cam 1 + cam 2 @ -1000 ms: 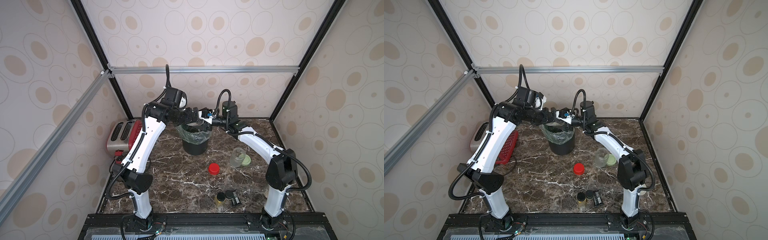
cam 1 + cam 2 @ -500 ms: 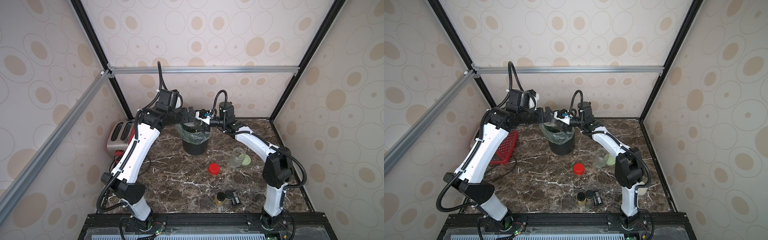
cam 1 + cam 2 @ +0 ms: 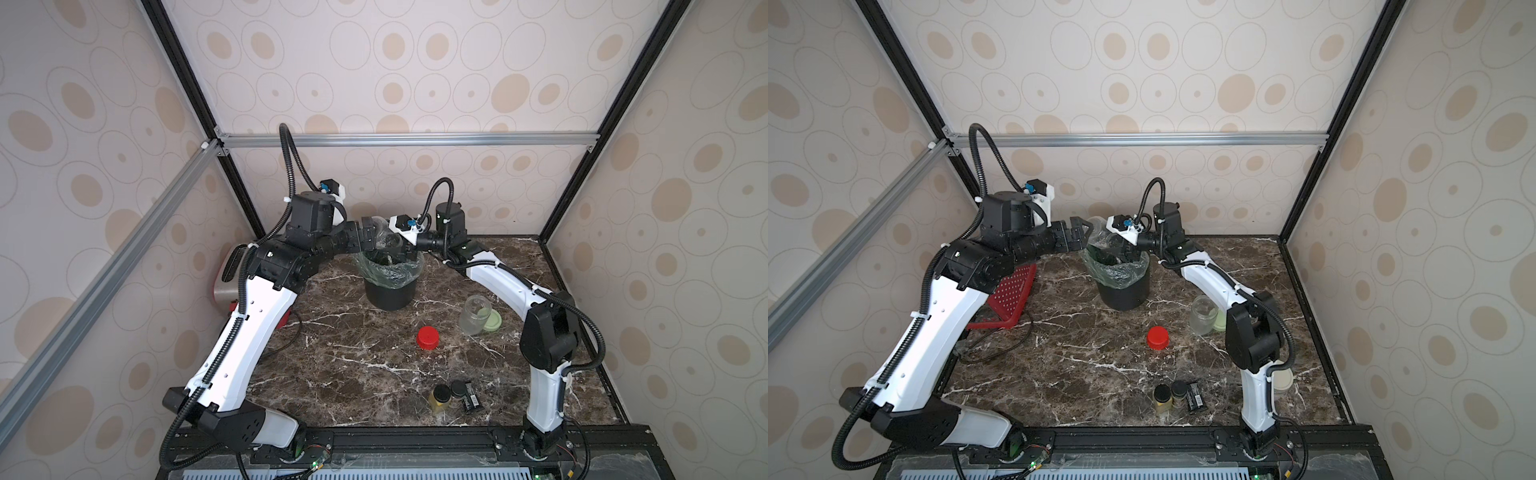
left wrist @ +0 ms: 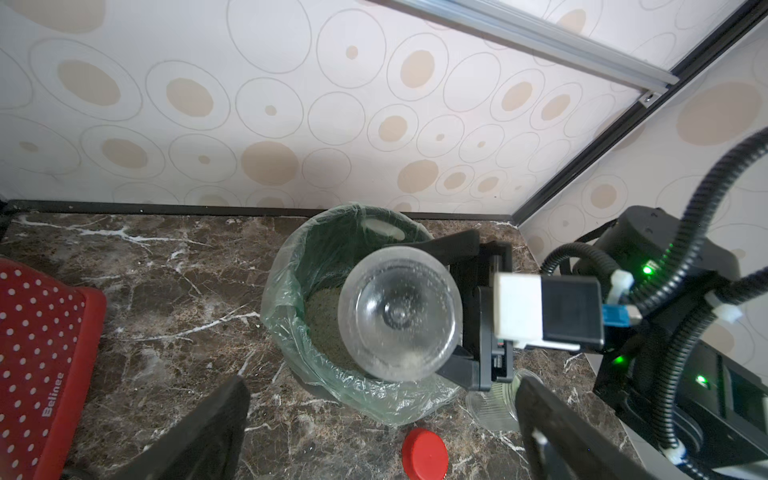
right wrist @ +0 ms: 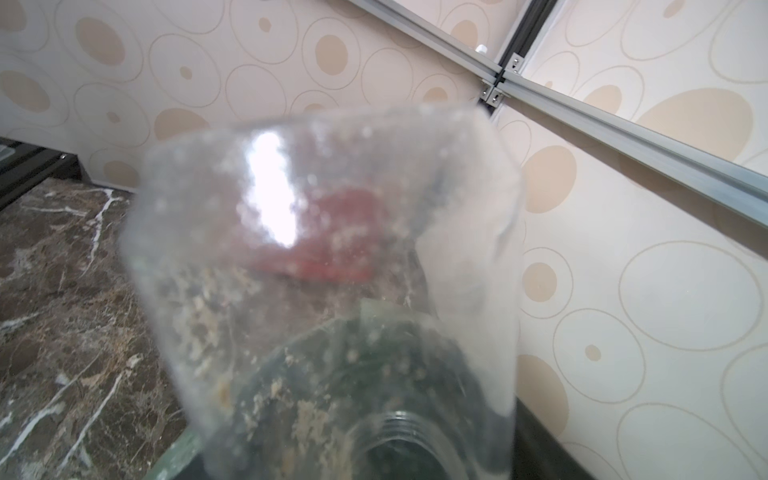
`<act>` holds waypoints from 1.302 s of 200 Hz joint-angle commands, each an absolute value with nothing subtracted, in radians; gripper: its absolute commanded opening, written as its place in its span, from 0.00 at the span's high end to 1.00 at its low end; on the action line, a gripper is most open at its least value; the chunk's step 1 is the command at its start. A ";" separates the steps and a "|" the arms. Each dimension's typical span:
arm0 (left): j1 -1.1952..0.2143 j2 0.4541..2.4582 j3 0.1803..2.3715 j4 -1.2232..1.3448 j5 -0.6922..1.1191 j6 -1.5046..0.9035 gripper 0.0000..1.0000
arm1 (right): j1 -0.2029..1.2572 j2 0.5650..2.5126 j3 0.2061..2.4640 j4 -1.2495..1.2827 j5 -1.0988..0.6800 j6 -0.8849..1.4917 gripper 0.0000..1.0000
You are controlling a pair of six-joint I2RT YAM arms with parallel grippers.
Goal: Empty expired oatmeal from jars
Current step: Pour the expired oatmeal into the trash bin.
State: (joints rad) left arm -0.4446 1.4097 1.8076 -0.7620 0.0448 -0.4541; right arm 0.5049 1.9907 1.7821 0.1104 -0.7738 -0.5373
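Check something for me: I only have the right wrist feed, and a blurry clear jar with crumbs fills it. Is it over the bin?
Observer: Yes. The right gripper holds the jar tipped mouth-down above the lined bin.
Operator: Oatmeal inside it?
Observer: A grainy heap of oatmeal lies inside the bin.
Operator: Left arm?
Observer: The left gripper is open and empty, beside the bin.

Blurred: jar [image 5: 324, 270] close-up; toaster [image 3: 225, 272] mostly behind left arm [image 3: 257, 328].

Glossy marbled tabletop [image 3: 353, 374] — clear jar [image 4: 399, 316]
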 commanded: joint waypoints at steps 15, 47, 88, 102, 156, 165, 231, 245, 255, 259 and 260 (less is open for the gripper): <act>-0.446 1.356 1.734 -0.717 0.031 -0.430 0.01 | 0.512 2.030 1.889 0.132 -0.668 -0.305 0.86; -0.448 1.319 1.689 -0.717 0.019 -0.428 0.01 | 0.518 2.020 1.891 0.138 -0.603 -0.189 0.89; -0.448 1.274 1.645 -0.727 0.042 -0.444 0.01 | 0.541 2.001 1.893 0.104 -0.512 -0.128 0.92; -0.447 1.253 1.608 -0.715 0.045 -0.450 0.01 | 0.543 1.995 1.881 0.109 -0.503 -0.115 0.92; -0.447 1.265 1.586 -0.700 0.075 -0.462 0.01 | 0.545 2.003 1.852 0.133 -0.477 -0.081 0.92; -0.447 1.266 1.583 -0.690 0.082 -0.460 0.01 | 0.545 2.005 1.852 0.133 -0.475 -0.082 0.92; -0.448 1.312 1.572 -0.643 0.115 -0.463 0.01 | 0.545 2.010 1.840 0.145 -0.456 -0.087 0.91; -0.447 1.319 1.582 -0.642 0.117 -0.460 0.01 | 0.545 2.011 1.838 0.153 -0.456 -0.077 0.91; -0.447 1.319 1.587 -0.642 0.113 -0.457 0.01 | 0.545 2.011 1.842 0.153 -0.457 -0.069 0.91; -0.448 1.318 1.589 -0.642 0.111 -0.455 0.01 | 0.544 2.012 1.842 0.153 -0.458 -0.065 0.91; -0.447 1.318 1.589 -0.642 0.111 -0.454 0.01 | 0.544 2.013 1.843 0.154 -0.459 -0.063 0.91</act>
State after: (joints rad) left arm -0.4446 1.3174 1.5635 -0.6655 0.1066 -0.4526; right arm 0.5423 2.0251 1.8454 0.1127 -0.4587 -0.0891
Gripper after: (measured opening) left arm 0.992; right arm 0.719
